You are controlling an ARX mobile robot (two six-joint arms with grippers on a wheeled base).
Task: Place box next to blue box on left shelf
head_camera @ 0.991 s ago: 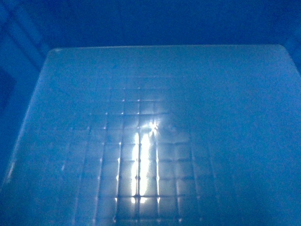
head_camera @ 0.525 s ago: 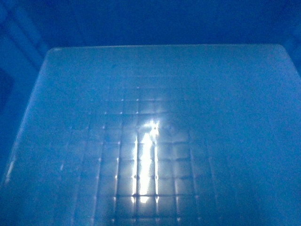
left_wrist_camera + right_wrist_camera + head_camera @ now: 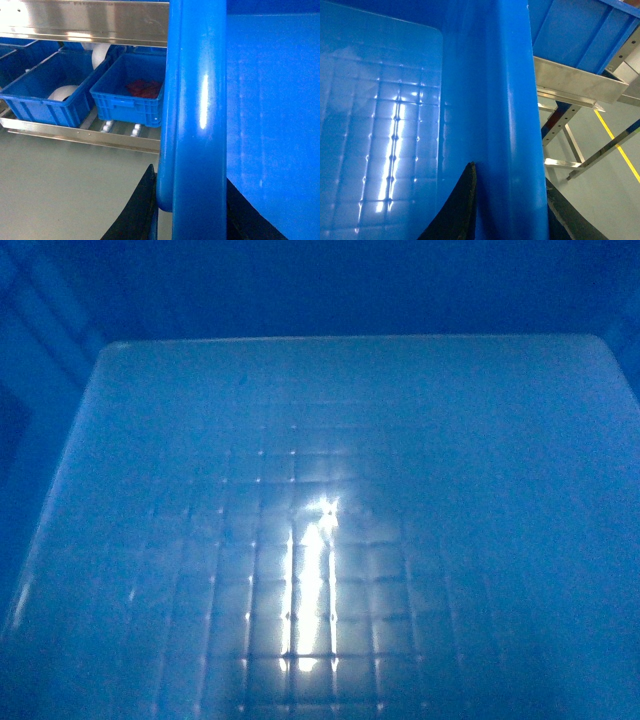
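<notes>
Both sets of jaws are clamping opposite rims of the box point(image 3: 340, 520), so we're carrying it level, filling our head view, near the left shelf point(image 3: 120, 129) where smaller blue crates point(image 3: 131, 95) are sitting.

Head view apparently inside box point(image 3: 330, 520), wrist views hugging opposite rims

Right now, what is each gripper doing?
Left gripper: shut on the box rim.
Right gripper: shut on the box's other rim.
</notes>
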